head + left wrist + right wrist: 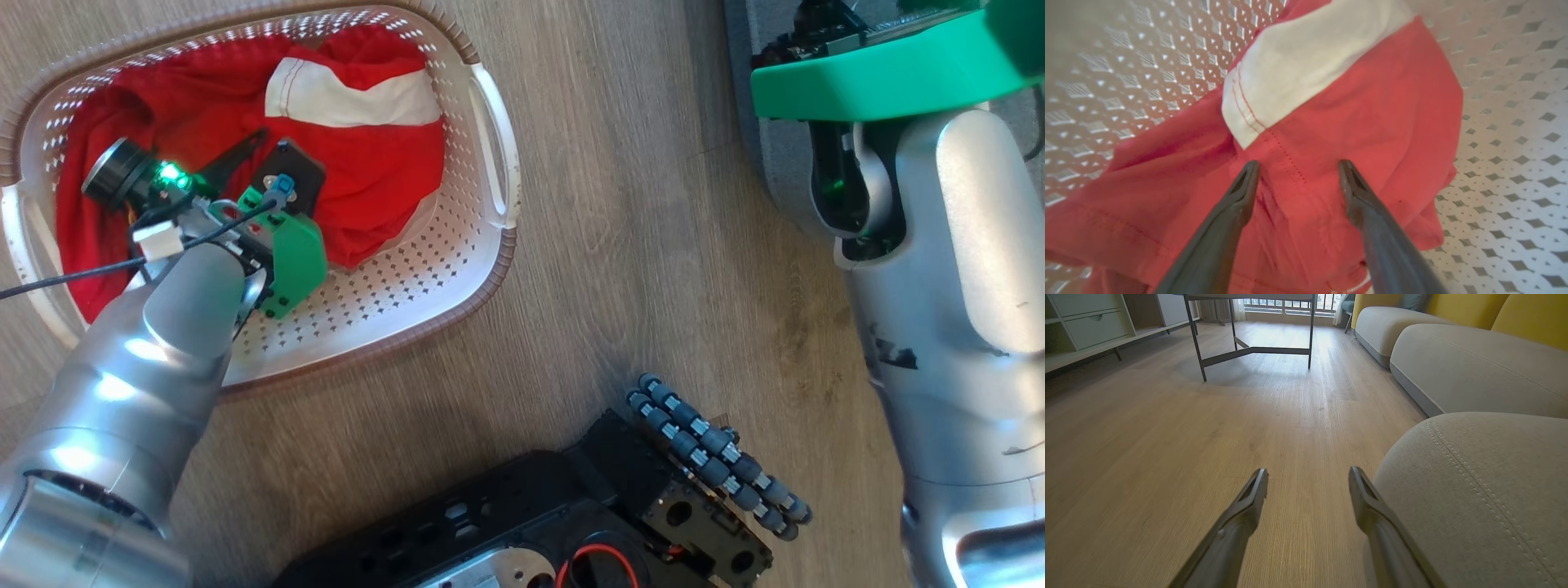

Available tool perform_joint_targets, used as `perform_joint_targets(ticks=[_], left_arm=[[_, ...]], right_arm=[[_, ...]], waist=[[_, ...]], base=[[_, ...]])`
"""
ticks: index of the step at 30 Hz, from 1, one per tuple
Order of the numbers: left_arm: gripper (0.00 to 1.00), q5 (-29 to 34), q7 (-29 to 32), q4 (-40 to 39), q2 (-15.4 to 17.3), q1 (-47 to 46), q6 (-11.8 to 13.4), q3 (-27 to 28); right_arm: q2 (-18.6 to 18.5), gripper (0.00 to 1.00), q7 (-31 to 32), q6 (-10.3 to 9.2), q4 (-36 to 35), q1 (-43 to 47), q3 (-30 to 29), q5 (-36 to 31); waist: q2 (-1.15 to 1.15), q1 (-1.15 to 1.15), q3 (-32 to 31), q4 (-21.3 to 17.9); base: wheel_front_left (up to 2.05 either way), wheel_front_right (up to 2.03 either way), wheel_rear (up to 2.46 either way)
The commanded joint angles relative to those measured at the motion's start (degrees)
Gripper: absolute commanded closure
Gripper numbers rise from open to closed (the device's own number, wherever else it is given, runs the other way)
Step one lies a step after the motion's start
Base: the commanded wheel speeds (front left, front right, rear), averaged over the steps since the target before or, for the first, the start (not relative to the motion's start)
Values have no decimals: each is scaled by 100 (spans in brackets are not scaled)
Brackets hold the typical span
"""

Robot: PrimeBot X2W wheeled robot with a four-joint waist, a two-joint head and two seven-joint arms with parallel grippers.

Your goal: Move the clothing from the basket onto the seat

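In the basket (457,253) the clothing (384,163) heaps over the far and left parts; the near right bottom lies bare. From the basket's right handle, open wooden floor (637,212) runs to the seat (1486,506). The robot's black base (571,506) stands off the basket's near right corner.

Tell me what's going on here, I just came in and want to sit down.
The robot is set to unload laundry. Its left gripper is open inside the basket, poised over the red clothing, nothing gripped yet. Its right gripper hangs open and empty above the wooden floor beside the grey seat. No clothing lies on the part of the seat in view.
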Motion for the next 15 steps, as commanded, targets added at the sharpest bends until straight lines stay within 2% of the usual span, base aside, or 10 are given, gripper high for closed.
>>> perform_joint_targets(ticks=[1,2,10,15], left_arm=[[0,-35,-29,20,15,6,28,87],[100,-94,-29,85,-12,-26,24,115],[100,-275,-29,218,-11,-57,-22,186],[100,-400,-29,-29,-42,74,-58,234]], right_arm=[[52,0,-26,13,-209,266,-14,-9],[52,0,-26,13,-202,295,-25,-4],[52,0,-26,13,-126,241,31,107],[52,0,-26,13,-29,167,67,113]], waist=[[0,-1,-3,-4],[0,-1,-3,-11],[0,-1,-115,-70],[0,-1,-345,-32]], base=[[0,0,0],[0,0,0],[0,0,0],[0,0,0]])
